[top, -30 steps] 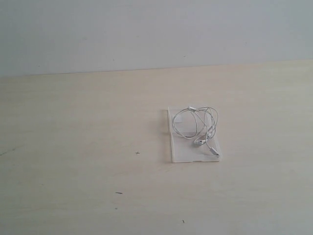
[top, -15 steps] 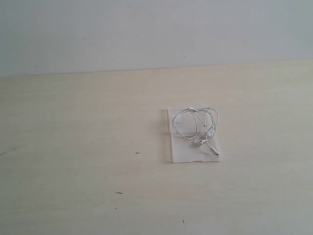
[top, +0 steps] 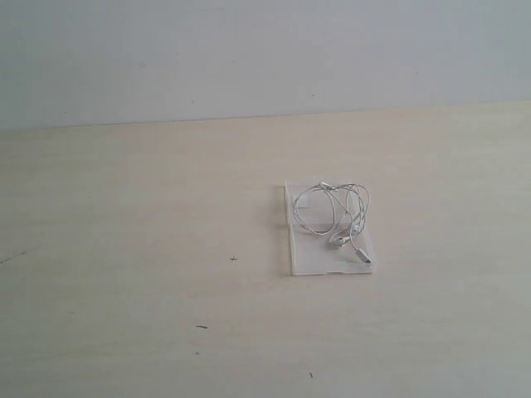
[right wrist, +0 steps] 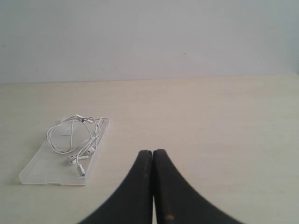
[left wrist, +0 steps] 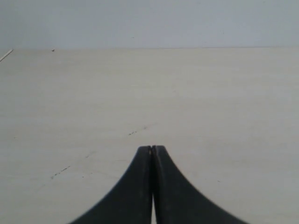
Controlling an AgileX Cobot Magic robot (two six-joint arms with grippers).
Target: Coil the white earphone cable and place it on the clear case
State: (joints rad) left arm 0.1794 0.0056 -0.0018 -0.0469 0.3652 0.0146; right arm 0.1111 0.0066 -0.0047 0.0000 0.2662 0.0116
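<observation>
The white earphone cable (top: pixel 333 211) lies in loose coils on top of the clear case (top: pixel 311 259), right of the table's centre in the exterior view; its earbuds rest near the case's right side. The right wrist view shows the same cable (right wrist: pixel 77 137) on the case (right wrist: pixel 44 170), well apart from my right gripper (right wrist: pixel 153 152), whose black fingers are pressed together on nothing. My left gripper (left wrist: pixel 152 148) is shut too, empty, over bare table. Neither gripper appears in the exterior view.
The pale wooden table (top: pixel 124 249) carries a few small dark specks (top: pixel 202 327). A plain light wall (top: pixel 249 50) rises behind its far edge.
</observation>
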